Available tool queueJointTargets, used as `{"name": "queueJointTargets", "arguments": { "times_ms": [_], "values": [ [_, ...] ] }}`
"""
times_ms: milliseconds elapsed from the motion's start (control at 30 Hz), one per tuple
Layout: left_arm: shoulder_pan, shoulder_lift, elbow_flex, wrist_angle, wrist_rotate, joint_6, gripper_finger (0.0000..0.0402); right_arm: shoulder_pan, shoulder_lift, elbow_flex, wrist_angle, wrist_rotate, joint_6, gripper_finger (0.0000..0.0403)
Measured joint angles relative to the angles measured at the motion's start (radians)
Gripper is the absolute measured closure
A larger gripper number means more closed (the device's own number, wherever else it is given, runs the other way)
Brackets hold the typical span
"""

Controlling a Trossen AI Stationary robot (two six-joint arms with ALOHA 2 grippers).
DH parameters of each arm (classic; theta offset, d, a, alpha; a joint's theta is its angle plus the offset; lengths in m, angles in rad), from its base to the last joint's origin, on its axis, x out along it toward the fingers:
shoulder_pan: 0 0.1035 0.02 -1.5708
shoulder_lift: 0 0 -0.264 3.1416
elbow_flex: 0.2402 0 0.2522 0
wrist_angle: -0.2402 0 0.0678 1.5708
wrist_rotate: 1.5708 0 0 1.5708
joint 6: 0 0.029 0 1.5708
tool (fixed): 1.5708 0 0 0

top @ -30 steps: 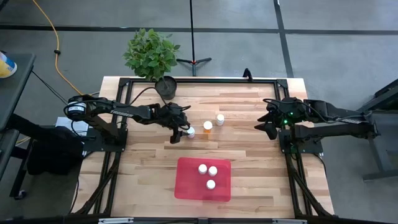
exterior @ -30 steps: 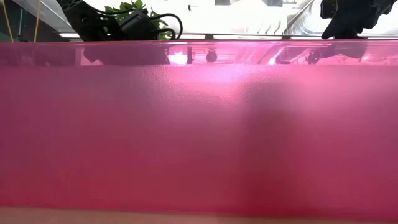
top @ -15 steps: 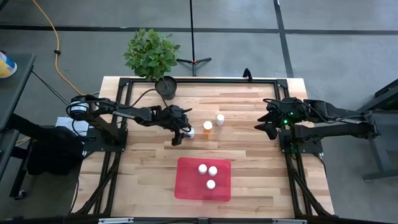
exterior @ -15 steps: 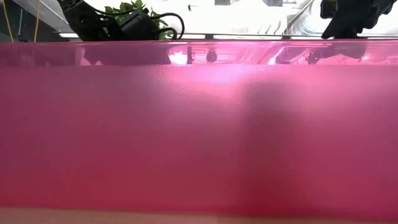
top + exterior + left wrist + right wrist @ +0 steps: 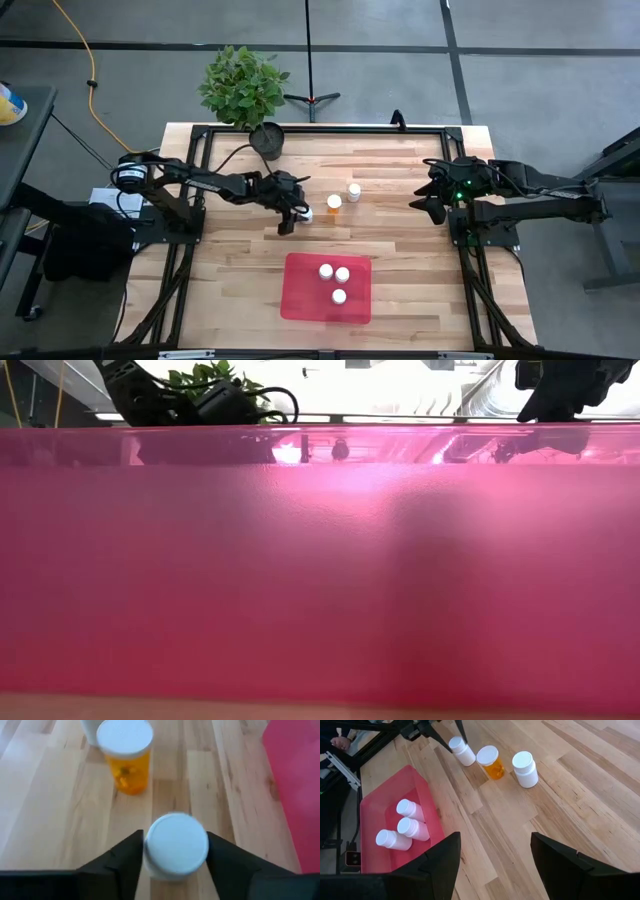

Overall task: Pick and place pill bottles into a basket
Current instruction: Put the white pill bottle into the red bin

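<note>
A white pill bottle (image 5: 176,845) stands on the table left of centre, between the two fingers of my left gripper (image 5: 291,214), which is closing on it. An amber bottle (image 5: 334,202) and another white bottle (image 5: 353,191) stand just to its right. The red tray (image 5: 300,300) lies near the front, with three white-capped bottles (image 5: 336,279) standing in it. My right gripper (image 5: 430,205) hangs open and empty at the table's right side. My left gripper has the white bottle's capped upper part (image 5: 150,851) between its two fingers, one on each side. The fingers come slanting down from the table's left. The bottle stands upright; I cannot tell whether its base is off the table.
A dark round plant pot (image 5: 267,140) with a green plant stands at the far edge, left of centre. The tray's red wall (image 5: 320,560) fills nearly all of the low view. Bare wood lies between the standing bottles and the tray.
My left gripper has edged a little toward the table's right, closer around the white bottle. The bottle stays where it was.
</note>
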Motion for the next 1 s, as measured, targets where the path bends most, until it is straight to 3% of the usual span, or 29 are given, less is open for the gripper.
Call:
{"name": "queueJointTargets", "arguments": {
  "times_ms": [133, 500, 800, 1000],
  "values": [
    [-0.014, 0.017, 0.002, 0.035, 0.005, -0.001, 0.0211, 0.000, 0.000, 0.000, 0.000, 0.000, 0.000, 0.0171],
    [-0.017, 0.019, 0.060, 0.027, -0.015, -0.024, 0.0210, 0.000, 0.000, 0.000, -0.002, 0.000, 0.003, 0.0171],
    [-0.017, 0.019, 0.212, -0.062, -0.024, -0.016, 0.0210, 0.000, 0.000, 0.000, -0.003, -0.018, 0.004, 0.0171],
    [-0.017, 0.019, 0.326, -0.148, 0.036, -0.028, 0.0210, 0.000, 0.000, 0.000, -0.003, -0.018, 0.003, 0.0171]
  ]
}}
